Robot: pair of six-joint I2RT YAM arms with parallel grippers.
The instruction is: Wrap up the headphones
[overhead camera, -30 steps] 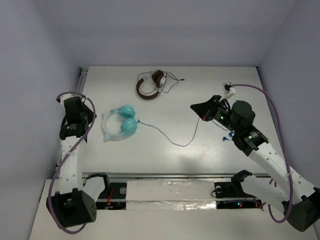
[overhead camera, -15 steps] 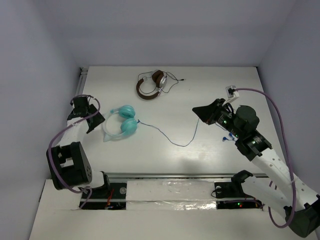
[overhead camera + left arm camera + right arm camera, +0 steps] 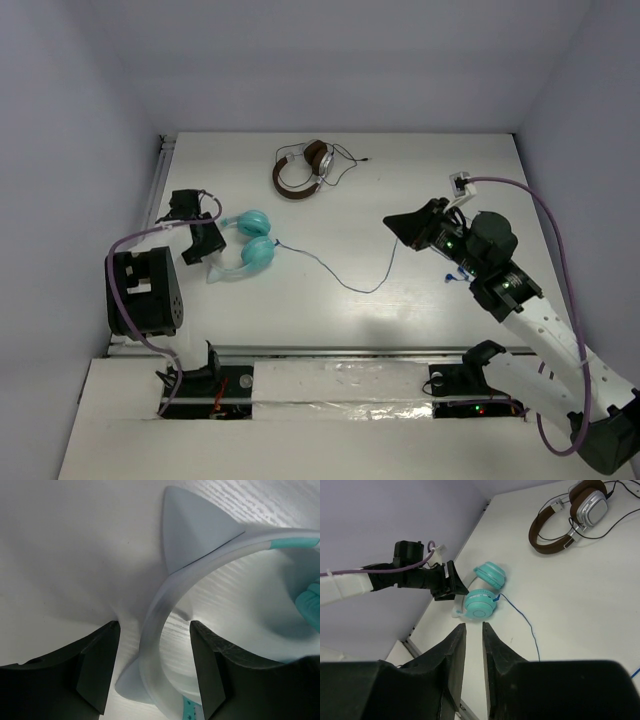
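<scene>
Nearest my side of the table (image 3: 420, 170), the right arm reaches in over the right half, and its right gripper (image 3: 394, 220) hangs above the surface with the claws drawn almost together (a thin sliver of light shows between them in its own camera) and nothing held. The thin blue cable (image 3: 340, 280) lies loose on the table below and left of it. It rises toward that claw, where I lose its end, then dips in a shallow curve and climbs leftward to the nearer teal ear cup (image 3: 260, 252). The headphones (image 3: 250, 238) lie flat on the left half of the table, the two cups side by side and the white translucent headband (image 3: 160, 605) arching away to the left. The left gripper (image 3: 208, 244) is low at that headband with its claws spread wide. From the wrist view, one dark finger (image 3: 97, 665) sits on each side of the band, and I cannot tell whether either touches it. Well apart, toward the far edge, a pair of brown-and-silver headphones (image 3: 300, 170) lies with its dark cable trailing right.
</scene>
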